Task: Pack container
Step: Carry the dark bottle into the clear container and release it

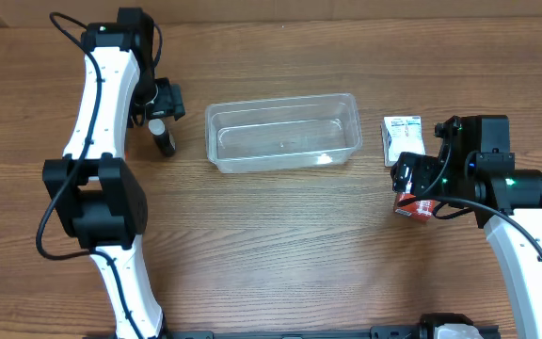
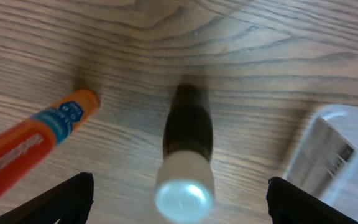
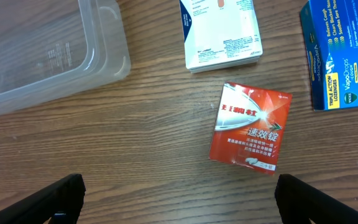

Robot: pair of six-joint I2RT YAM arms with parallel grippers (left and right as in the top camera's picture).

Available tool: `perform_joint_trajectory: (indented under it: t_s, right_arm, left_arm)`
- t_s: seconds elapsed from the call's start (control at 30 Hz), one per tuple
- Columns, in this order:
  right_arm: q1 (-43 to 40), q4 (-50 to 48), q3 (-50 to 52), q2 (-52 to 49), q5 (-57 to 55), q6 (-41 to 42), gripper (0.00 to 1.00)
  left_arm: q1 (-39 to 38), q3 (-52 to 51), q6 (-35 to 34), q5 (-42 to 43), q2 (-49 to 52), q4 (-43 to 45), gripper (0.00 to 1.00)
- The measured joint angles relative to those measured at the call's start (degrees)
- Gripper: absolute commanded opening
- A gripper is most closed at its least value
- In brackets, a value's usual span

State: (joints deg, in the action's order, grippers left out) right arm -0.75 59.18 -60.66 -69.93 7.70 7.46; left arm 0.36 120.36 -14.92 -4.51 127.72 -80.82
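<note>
The clear plastic container (image 1: 280, 132) lies empty in the middle of the table; its corner shows in the left wrist view (image 2: 334, 155) and in the right wrist view (image 3: 42, 50). My left gripper (image 1: 163, 121) (image 2: 182, 208) is open above an upright dark bottle with a white cap (image 1: 166, 139) (image 2: 188, 149), one finger on each side, not touching it. My right gripper (image 1: 408, 181) (image 3: 179, 199) is open and empty high above a red box (image 1: 416, 208) (image 3: 248, 127) that lies flat on the table.
An orange tube (image 2: 36, 143) lies left of the bottle. A white box (image 1: 403, 137) (image 3: 221, 31) lies right of the container, and a blue box (image 3: 344, 53) lies beyond the red one, hidden under the right arm in the overhead view.
</note>
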Motion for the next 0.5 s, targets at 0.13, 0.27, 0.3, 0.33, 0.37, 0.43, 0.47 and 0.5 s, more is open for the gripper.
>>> perform_joint_trajectory:
  t_s: [0.13, 0.27, 0.3, 0.33, 0.37, 0.43, 0.47, 0.5]
  right_arm:
    - [0.0, 0.02, 0.0, 0.0, 0.0, 0.0, 1.0]
    - [-0.02, 0.0, 0.0, 0.0, 0.0, 0.0, 1.0]
    - [0.0, -0.02, 0.0, 0.0, -0.02, 0.02, 1.0]
    - [0.0, 0.0, 0.0, 0.0, 0.0, 0.02, 1.0]
    - [0.0, 0.0, 0.0, 0.0, 0.02, 0.0, 1.0]
    - [0.0, 0.0, 0.0, 0.0, 0.02, 0.0, 1.0]
    - [0.0, -0.04, 0.0, 0.0, 0.0, 0.0, 1.0]
    - [0.0, 0.02, 0.0, 0.0, 0.0, -0.02, 1.0]
  left_arm:
    - [0.26, 0.0, 0.0, 0.66, 3.45, 0.33, 0.89]
    - [0.26, -0.02, 0.04, 2.21, 6.27, 0.42, 0.77]
    - [0.28, -0.02, 0.2, 2.73, 6.62, 0.48, 0.7]
    - [0.26, -0.02, 0.07, 3.23, 6.8, 0.5, 0.62]
    - [0.26, -0.02, 0.0, 3.48, 6.8, 0.5, 0.56]
    - [0.26, -0.02, 0.13, 3.69, 6.8, 0.5, 0.49]
    - [0.26, -0.02, -0.04, 3.93, 6.8, 0.44, 0.44]
    - [0.26, -0.02, 0.17, 4.02, 6.8, 0.2, 0.44]
